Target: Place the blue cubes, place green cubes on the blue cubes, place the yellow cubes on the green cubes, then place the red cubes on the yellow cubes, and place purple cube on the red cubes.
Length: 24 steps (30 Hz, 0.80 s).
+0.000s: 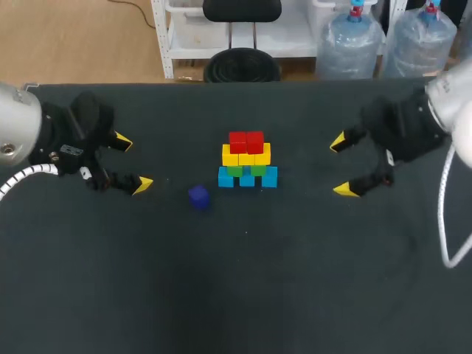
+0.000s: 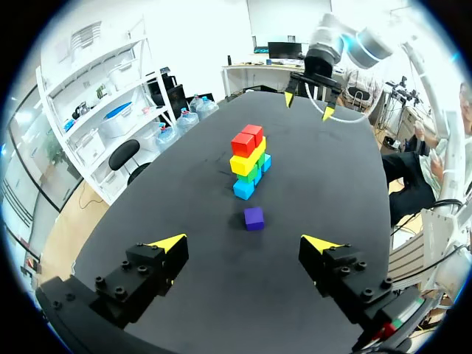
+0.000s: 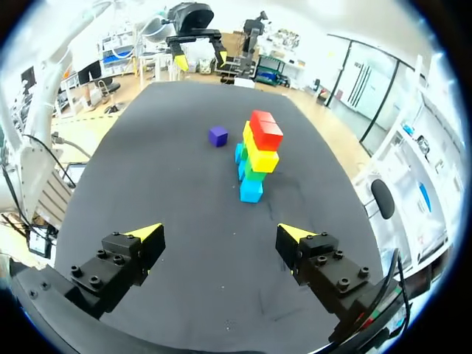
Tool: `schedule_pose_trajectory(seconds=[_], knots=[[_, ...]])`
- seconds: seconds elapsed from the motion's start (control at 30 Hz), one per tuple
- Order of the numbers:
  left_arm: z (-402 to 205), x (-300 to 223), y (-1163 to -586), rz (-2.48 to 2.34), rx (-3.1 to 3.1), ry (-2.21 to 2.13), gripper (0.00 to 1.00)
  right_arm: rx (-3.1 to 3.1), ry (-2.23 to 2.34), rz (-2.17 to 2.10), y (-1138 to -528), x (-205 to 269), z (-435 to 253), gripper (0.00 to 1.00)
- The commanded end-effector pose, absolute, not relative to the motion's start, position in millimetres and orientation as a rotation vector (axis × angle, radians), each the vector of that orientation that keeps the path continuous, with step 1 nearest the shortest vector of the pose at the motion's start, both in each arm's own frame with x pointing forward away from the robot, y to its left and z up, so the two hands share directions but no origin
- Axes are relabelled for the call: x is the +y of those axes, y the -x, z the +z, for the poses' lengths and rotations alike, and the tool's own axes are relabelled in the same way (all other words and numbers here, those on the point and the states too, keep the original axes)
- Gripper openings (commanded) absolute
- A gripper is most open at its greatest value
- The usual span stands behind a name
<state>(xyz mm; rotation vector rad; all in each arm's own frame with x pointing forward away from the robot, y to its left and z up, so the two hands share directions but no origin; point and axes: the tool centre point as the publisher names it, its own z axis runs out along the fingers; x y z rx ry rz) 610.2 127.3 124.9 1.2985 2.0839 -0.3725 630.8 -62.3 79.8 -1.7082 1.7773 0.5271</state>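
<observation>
In the middle of the black table [image 1: 236, 295] stands a stepped stack: blue cubes [image 1: 247, 178] at the base, green cubes [image 1: 245, 169] on them, yellow cubes [image 1: 246, 155] above, red cubes [image 1: 246, 141] on top. A purple cube [image 1: 198, 196] lies alone on the table, left of and nearer than the stack. My left gripper [image 1: 133, 162] hangs open and empty at the left, my right gripper [image 1: 341, 165] open and empty at the right. Ahead of the left gripper [image 2: 243, 243] lie the purple cube [image 2: 254, 217] and the stack [image 2: 249, 158]. The right gripper [image 3: 220, 234] faces the stack [image 3: 258, 158], with the purple cube [image 3: 217, 136] beyond.
White cables hang off both arms near the table's side edges [image 1: 442, 221]. Each wrist view shows my other arm's gripper at the table's far end [image 2: 310, 94] [image 3: 195, 51].
</observation>
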Motion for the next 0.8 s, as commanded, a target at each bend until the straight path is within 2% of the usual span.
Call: schedule_pose_trajectory(seconds=[0.03,0.33,0.6,0.8], knots=[[124,129,-610,-0.379,2.076,-1.299,1.0,1.739,1.672,0.55,-630,-62,76,1.0],[124,129,-610,-0.379,2.076,-1.299,1.0,1.739,1.672,0.55,-630,-62,76,1.0],[98,156,-603,-0.273,2.182,-1.169,1.0,1.739,1.672,0.55,-630,-62,76,1.0],[95,139,-590,-0.152,2.231,-1.106,1.0,1.739,1.672,0.55,-630,-62,76,1.0]])
